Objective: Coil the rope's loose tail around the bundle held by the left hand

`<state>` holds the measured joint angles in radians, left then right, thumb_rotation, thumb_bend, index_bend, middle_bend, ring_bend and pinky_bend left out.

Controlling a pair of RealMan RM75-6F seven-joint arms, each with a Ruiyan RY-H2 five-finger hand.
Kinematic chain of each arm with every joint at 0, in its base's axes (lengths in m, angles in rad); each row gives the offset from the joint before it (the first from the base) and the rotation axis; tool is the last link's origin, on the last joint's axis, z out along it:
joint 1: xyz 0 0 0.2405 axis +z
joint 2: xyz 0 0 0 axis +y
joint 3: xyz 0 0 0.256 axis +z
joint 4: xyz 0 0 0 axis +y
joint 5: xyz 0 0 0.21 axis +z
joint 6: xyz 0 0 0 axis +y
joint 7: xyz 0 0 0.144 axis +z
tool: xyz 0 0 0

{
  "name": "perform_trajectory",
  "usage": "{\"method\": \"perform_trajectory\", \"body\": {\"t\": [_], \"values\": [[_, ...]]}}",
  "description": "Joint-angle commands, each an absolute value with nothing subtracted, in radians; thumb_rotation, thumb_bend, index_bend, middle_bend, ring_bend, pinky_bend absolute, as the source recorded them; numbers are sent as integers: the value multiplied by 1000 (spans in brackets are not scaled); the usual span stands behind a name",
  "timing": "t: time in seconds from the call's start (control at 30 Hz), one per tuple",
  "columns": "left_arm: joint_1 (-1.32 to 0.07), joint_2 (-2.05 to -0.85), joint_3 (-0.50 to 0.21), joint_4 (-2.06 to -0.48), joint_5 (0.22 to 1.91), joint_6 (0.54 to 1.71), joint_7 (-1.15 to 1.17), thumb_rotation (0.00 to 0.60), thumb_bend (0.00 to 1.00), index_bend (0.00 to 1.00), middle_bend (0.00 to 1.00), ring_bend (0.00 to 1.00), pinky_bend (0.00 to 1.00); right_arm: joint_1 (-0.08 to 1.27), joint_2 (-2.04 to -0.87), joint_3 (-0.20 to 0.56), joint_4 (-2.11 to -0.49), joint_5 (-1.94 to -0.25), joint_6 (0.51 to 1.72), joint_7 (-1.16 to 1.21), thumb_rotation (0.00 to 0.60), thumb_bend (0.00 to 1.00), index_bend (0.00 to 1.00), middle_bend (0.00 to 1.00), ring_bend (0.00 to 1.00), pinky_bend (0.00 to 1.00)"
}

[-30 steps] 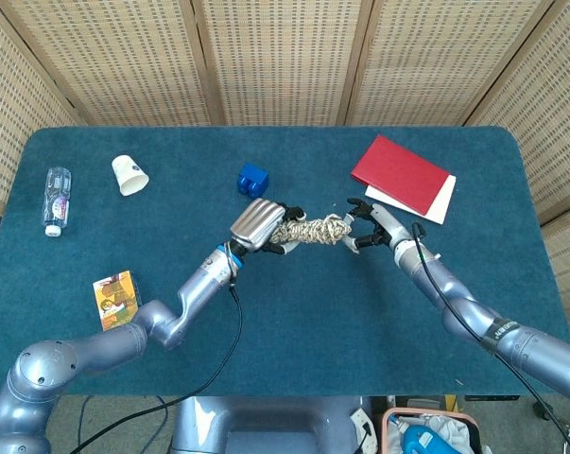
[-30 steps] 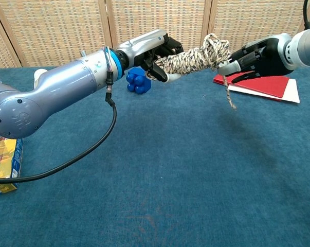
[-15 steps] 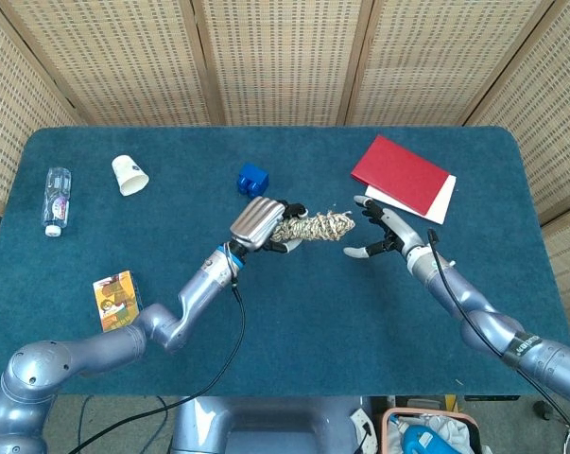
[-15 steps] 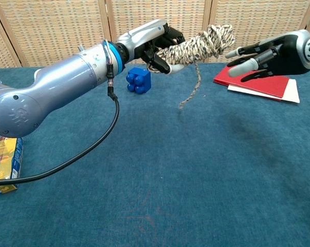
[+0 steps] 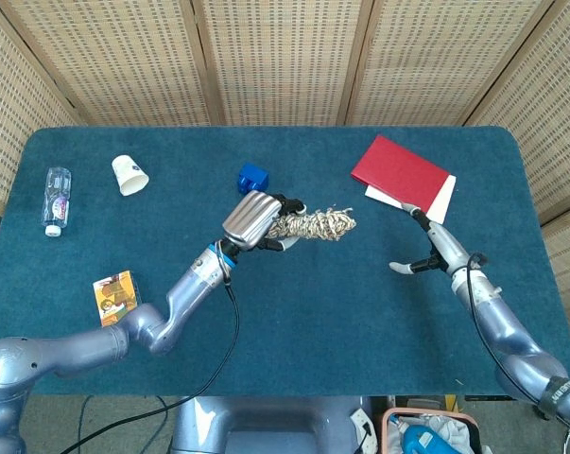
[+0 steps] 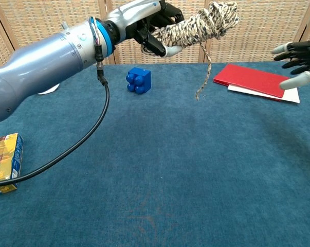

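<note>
One blue-carpeted table (image 5: pixel 294 322) stands before woven wicker screens (image 5: pixel 266 57).

A blue block (image 5: pixel 252 178) sits on the blue table (image 5: pixel 294 322). A red book (image 5: pixel 401 174) lies on white paper (image 5: pixel 442 201). Off to the left are a paper cup (image 5: pixel 129 175), a water bottle (image 5: pixel 57 200) and a small yellow box (image 5: pixel 114 297).

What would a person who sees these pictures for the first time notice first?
Probably the rope bundle, held up above the blue table by the left hand, with a loose tail hanging free under it. Next, the right hand, open and apart from the rope, near the red book at the table's far right.
</note>
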<state>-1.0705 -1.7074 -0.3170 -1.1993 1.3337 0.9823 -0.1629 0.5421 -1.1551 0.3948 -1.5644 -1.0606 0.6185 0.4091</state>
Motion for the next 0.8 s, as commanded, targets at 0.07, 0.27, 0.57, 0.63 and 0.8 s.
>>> {"method": "perform_trajectory", "body": {"t": [0.07, 0.27, 0.57, 0.63, 0.8], "values": [[-1052, -1664, -316, -1272, 1329, 996, -116, 600, 606, 836, 625, 522, 646, 434, -1165, 310, -1514, -1294, 847, 385, 600, 0, 18, 0, 0, 0], [-1040, -1626, -314, -1318, 1317, 995, -62, 600, 606, 836, 625, 522, 646, 383, -1250, 237, -1308, -1493, 1137, 205, 600, 0, 17, 0, 0, 0], [-1007, -1562, -304, -1360, 1290, 989, -26, 600, 606, 836, 625, 522, 646, 296, -1237, 164, -1310, -1588, 1354, 10, 600, 0, 17, 0, 0, 0], [-1000, -1552, -301, -1364, 1286, 988, -21, 600, 606, 836, 625, 522, 646, 281, -1228, 151, -1332, -1592, 1372, -11, 600, 0, 18, 0, 0, 0], [-989, -1536, -297, -1369, 1278, 984, -20, 600, 606, 836, 625, 522, 646, 255, -1223, 126, -1364, -1596, 1403, -68, 600, 0, 17, 0, 0, 0]]}}
